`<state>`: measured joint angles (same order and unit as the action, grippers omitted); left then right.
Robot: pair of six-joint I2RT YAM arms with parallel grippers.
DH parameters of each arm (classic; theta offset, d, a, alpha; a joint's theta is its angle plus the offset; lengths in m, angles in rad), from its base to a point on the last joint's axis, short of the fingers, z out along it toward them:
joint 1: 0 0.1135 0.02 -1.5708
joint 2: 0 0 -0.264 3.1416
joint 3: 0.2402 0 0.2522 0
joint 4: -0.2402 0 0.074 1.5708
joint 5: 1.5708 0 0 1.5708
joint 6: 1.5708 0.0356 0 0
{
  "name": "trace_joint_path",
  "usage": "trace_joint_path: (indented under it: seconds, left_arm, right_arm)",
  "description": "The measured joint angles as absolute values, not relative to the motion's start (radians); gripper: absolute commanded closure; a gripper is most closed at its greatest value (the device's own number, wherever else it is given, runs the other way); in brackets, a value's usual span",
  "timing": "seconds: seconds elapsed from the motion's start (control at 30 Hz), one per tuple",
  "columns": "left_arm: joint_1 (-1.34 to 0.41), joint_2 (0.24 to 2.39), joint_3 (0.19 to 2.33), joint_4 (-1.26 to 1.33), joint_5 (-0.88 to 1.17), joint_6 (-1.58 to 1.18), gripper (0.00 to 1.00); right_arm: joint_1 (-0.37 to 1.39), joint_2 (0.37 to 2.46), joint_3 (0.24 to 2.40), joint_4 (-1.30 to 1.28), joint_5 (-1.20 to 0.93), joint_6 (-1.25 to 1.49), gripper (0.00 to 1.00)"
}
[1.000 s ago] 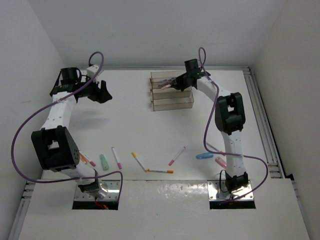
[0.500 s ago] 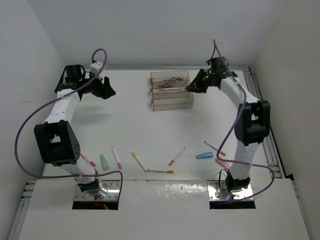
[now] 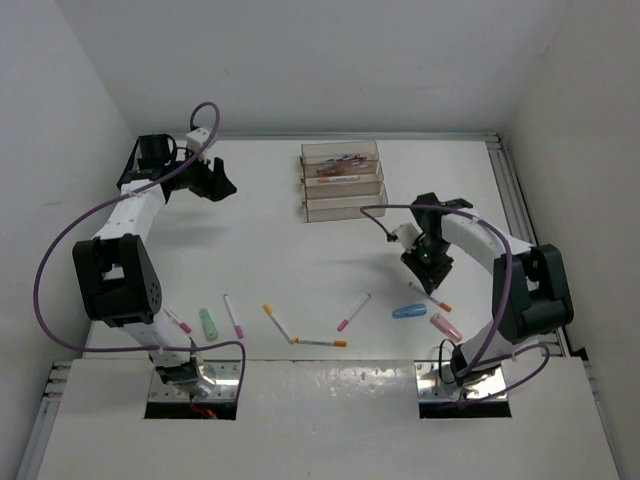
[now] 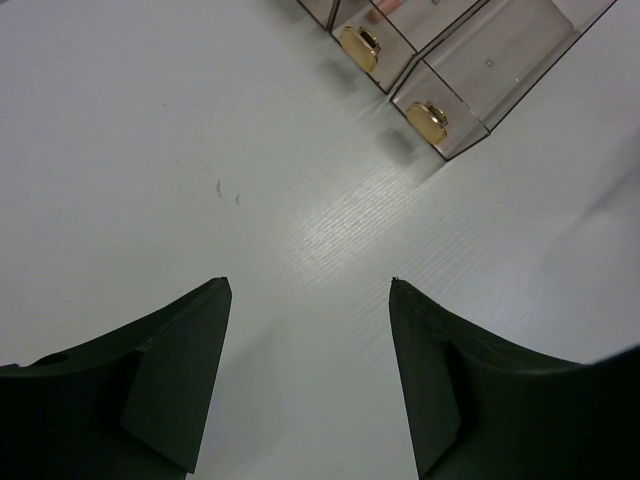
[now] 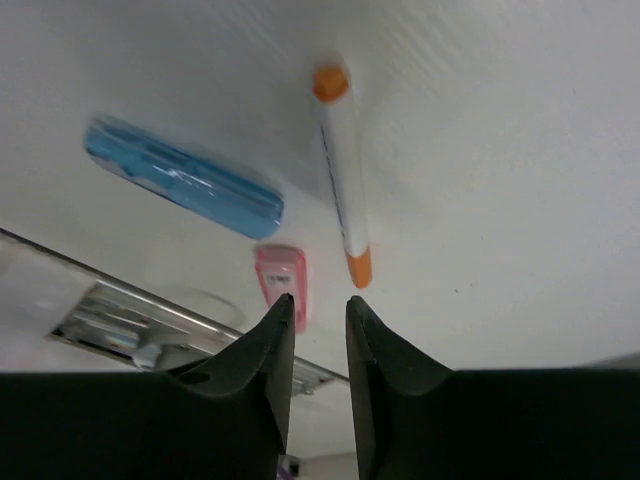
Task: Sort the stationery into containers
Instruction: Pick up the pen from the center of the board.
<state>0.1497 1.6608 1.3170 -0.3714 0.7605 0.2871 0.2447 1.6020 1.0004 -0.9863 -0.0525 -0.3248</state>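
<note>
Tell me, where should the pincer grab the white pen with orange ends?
Grab the pen at the middle of its white barrel, coming straight down from above with the right pincer closing across its thin width. It lies flat on the table, long and narrow.

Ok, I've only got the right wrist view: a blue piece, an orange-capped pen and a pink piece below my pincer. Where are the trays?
Observer: The three clear trays sit at the far middle of the table, well beyond the right pincer and off to its left.
Operator: Which tray has room?
Observer: The nearest tray looks empty. The two behind it hold pinkish items.
Operator: Is the left arm in my way?
Observer: No. The left pincer hangs open and empty at the far left, apart from the trays.
</note>
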Motion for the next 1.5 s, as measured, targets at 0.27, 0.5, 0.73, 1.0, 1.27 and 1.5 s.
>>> trace_joint_path:
  seconds: [0.27,0.5,0.73,1.0,1.27,1.5]
  left_arm:
    - [0.150,1.661,1.317,-0.370,0.767,0.287,0.29]
    - [0.150,1.661,1.302,-0.358,0.759,0.288,0.29]
    - [0.150,1.661,1.274,-0.357,0.745,0.291,0.29]
    - [0.150,1.661,1.264,-0.356,0.735,0.287,0.30]
    - [0.150,1.660,1.259,-0.356,0.717,0.287,0.30]
    - [0.150,1.660,1.246,-0.345,0.685,0.286,0.30]
  right_arm:
    - [0.238,1.569,0.933,-0.947,0.065,-0.411,0.73]
    - [0.245,1.633,0.918,-0.873,0.078,-0.418,0.59]
    - [0.261,1.638,0.915,-0.859,0.059,-0.419,0.63]
    - [0.295,1.672,0.862,-0.788,0.048,-0.422,0.73]
    - [0.316,1.707,0.843,-0.756,0.096,-0.430,0.90]
    - [0.316,1.753,0.971,-0.780,0.088,-0.426,1.00]
